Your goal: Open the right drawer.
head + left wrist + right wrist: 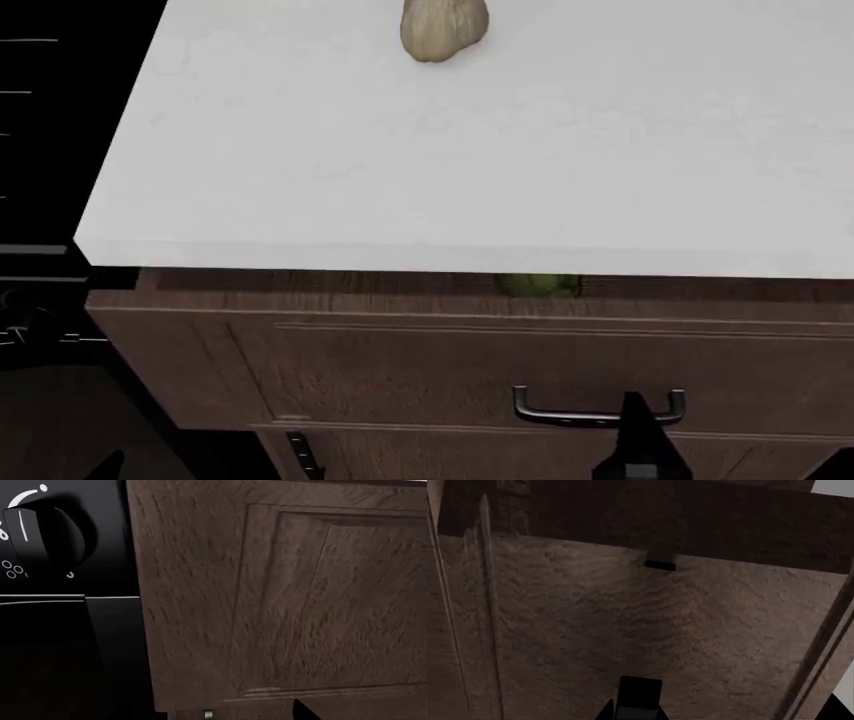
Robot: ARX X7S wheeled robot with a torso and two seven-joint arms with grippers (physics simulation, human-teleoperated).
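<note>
The right drawer (400,370) is a dark-brown wood-grain front under the white countertop (441,170). It stands slightly pulled out, and a strip of its interior with a green object (537,285) shows behind it. Its dark bar handle (567,413) sits low on the front. My right gripper (638,420) is at the right part of the handle, black fingers together on the bar. In the right wrist view the fingers (639,697) are pressed close to the drawer panel (627,625). Of my left gripper (213,717) only one fingertip (303,711) shows, off-centre, in front of the drawer front's left end (300,605).
The black stove front with a knob (47,535) stands just left of the drawer. A beige lump (443,28) lies at the back of the countertop. A cabinet door's vertical handle (304,455) shows below the drawer.
</note>
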